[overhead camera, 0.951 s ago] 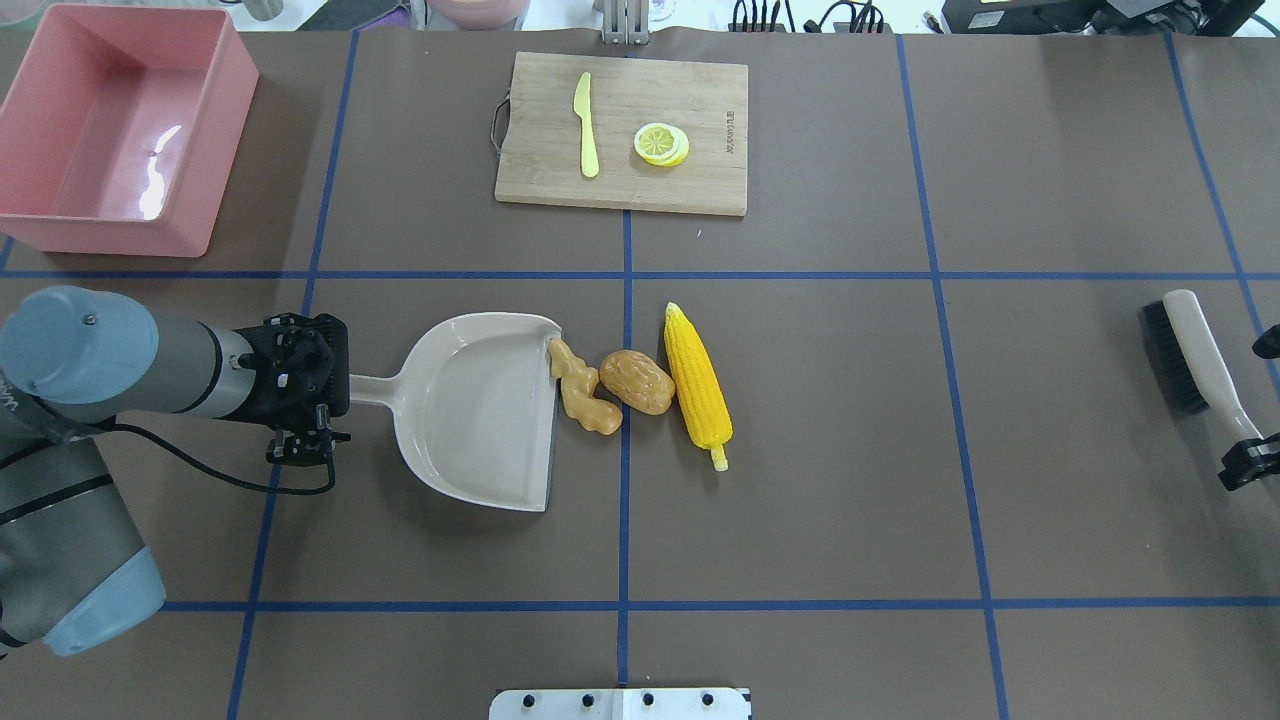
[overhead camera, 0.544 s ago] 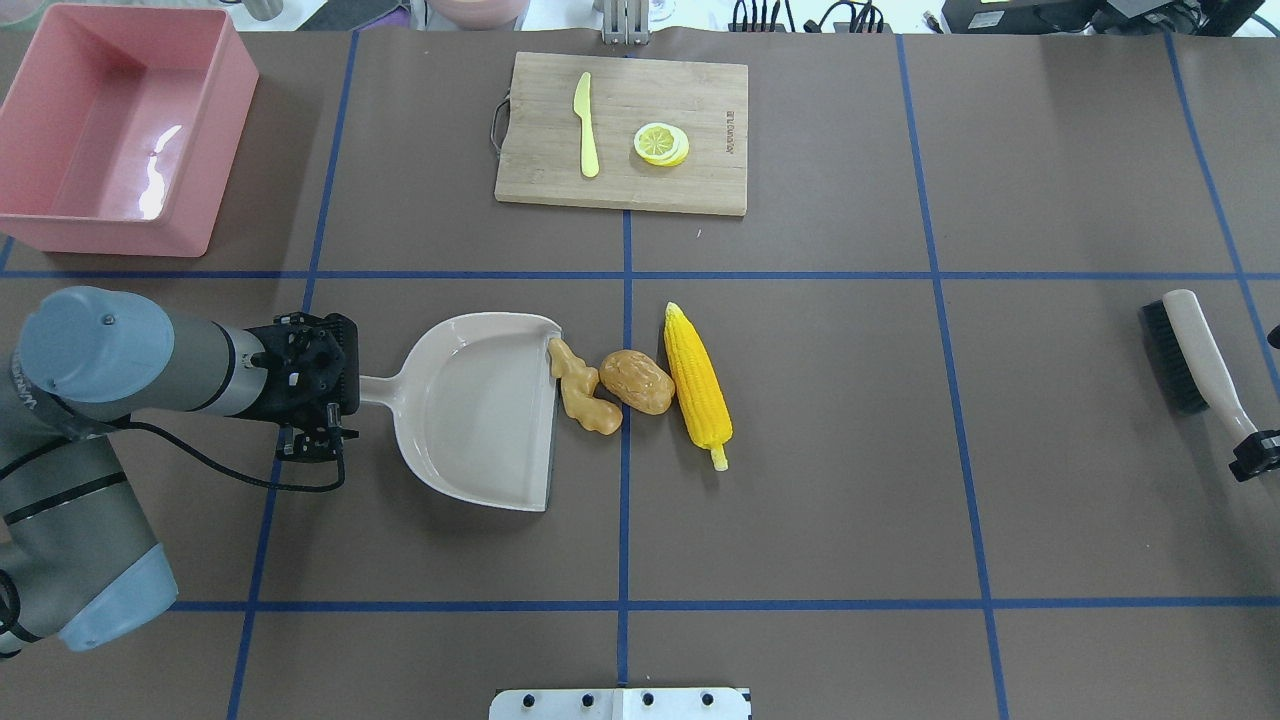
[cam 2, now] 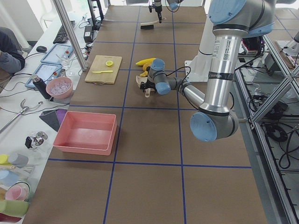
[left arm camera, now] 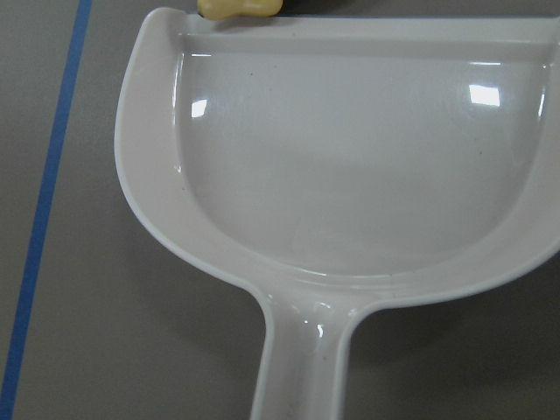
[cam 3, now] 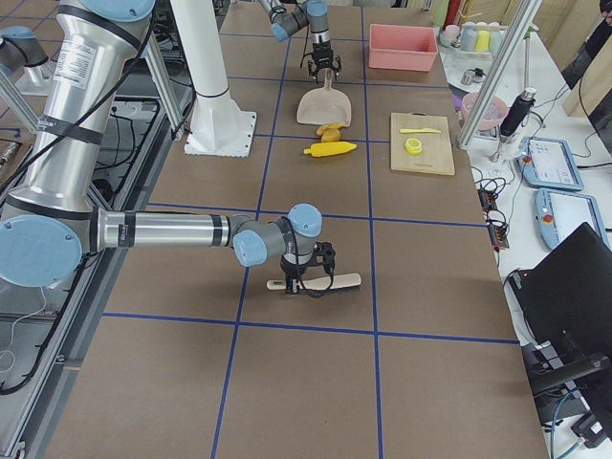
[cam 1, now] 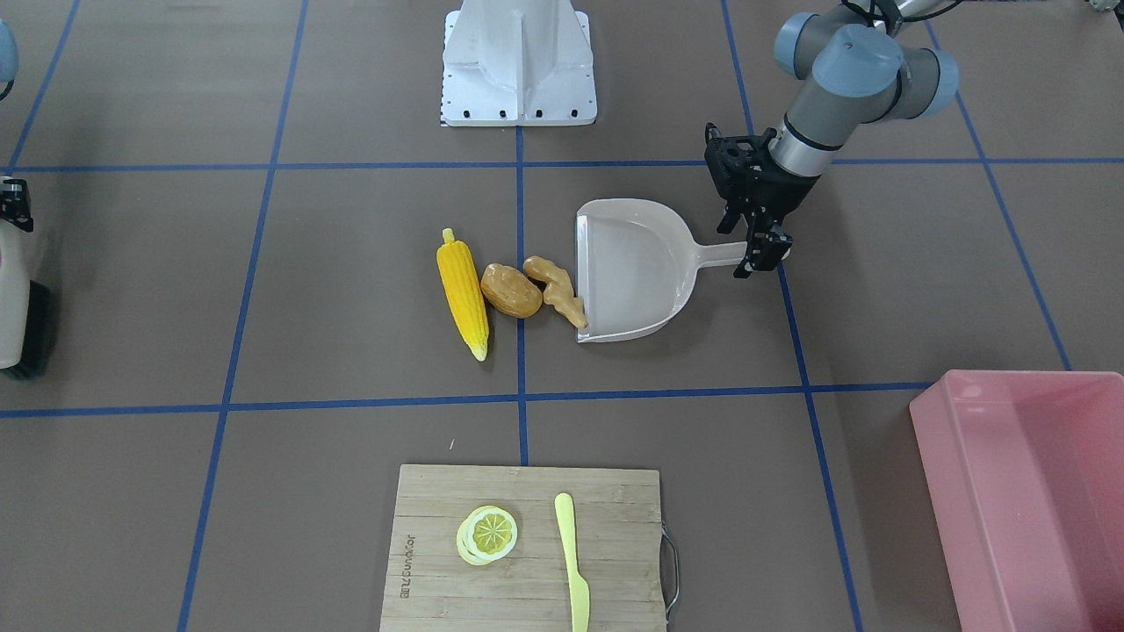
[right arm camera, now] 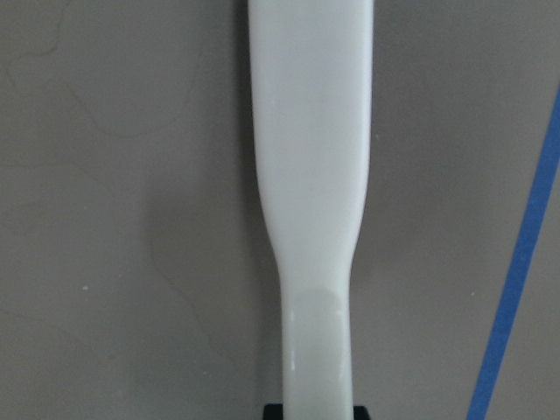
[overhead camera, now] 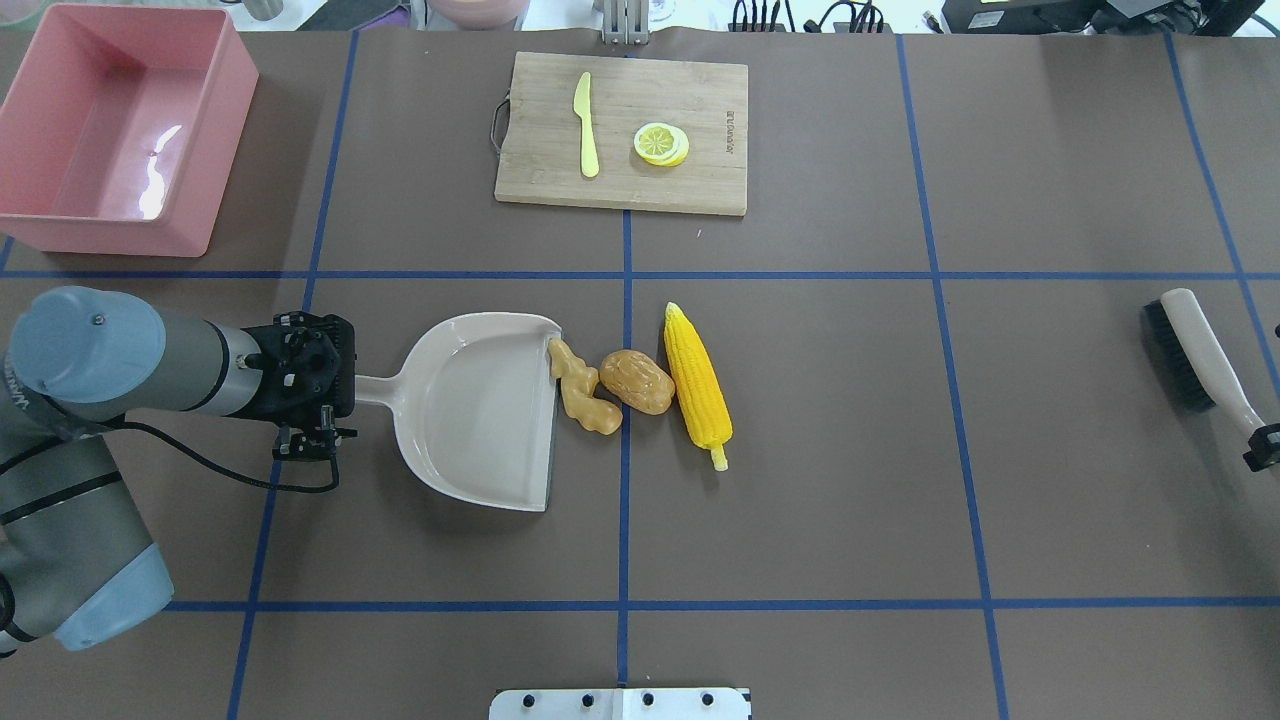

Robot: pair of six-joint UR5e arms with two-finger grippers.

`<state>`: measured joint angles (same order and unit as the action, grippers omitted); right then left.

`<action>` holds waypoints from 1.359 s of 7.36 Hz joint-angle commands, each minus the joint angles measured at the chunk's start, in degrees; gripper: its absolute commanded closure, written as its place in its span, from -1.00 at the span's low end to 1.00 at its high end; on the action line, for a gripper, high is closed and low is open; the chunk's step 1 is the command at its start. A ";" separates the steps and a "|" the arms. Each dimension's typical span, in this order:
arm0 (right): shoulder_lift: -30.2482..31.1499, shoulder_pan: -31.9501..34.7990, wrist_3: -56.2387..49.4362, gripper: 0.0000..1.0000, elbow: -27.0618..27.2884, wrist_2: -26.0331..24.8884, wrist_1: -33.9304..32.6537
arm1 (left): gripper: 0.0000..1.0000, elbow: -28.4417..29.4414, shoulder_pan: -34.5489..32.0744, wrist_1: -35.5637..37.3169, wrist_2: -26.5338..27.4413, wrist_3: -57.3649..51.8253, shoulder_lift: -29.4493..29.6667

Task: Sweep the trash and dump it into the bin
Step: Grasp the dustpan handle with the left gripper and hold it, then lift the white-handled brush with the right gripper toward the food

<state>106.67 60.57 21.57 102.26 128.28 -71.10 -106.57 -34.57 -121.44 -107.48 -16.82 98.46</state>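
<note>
Dustpan (overhead camera: 480,410): lies flat on the bench (overhead camera: 850,450) with its open lip turned toward the trash, so a push from the far side should carry the pieces straight in.
Left gripper (cam 1: 762,253): fingers open over the end of the dustpan handle — probably to brace the pan against the sweep and to carry it afterwards.
Trash: the ginger root (overhead camera: 585,395) touches the pan's lip, the potato (overhead camera: 637,381) sits against the ginger, and the corn cob (overhead camera: 697,375) lies just beside the potato. They form one row facing the pan's mouth, and none is in the pan yet.
Brush (overhead camera: 1190,350): lies on the bench well apart, on the robot's right.
Right gripper (overhead camera: 1262,445): at the tip of the brush handle, which runs between its fingers in the wrist view — clamped or not, I cannot tell.
Bin (overhead camera: 110,235): at the far left corner, on the left arm's side, which suits the dump.
</note>
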 commanded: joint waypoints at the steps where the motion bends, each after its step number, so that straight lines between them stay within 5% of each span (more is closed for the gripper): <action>1: -0.41 0.07 0.05 1.00 0.13 0.12 0.00 | -0.78 -0.04 -0.23 -0.37 -0.80 -0.32 -0.46; 5: -4.00 3.14 -0.31 1.00 4.75 0.74 -4.98 | -0.78 -0.04 -0.24 -2.39 -2.21 0.03 -2.14; 8: -21.88 2.28 -0.13 1.00 9.80 2.05 -23.15 | -0.80 -0.12 -0.50 -2.22 -2.30 0.12 -2.05; 10: -28.51 -4.38 -0.04 1.00 7.70 3.45 -26.00 | -0.82 -0.39 -0.50 -2.22 -2.30 0.12 -2.13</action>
<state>83.14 59.95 21.50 111.30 130.61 -94.53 -106.82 -35.07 -123.73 -109.77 -16.69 96.39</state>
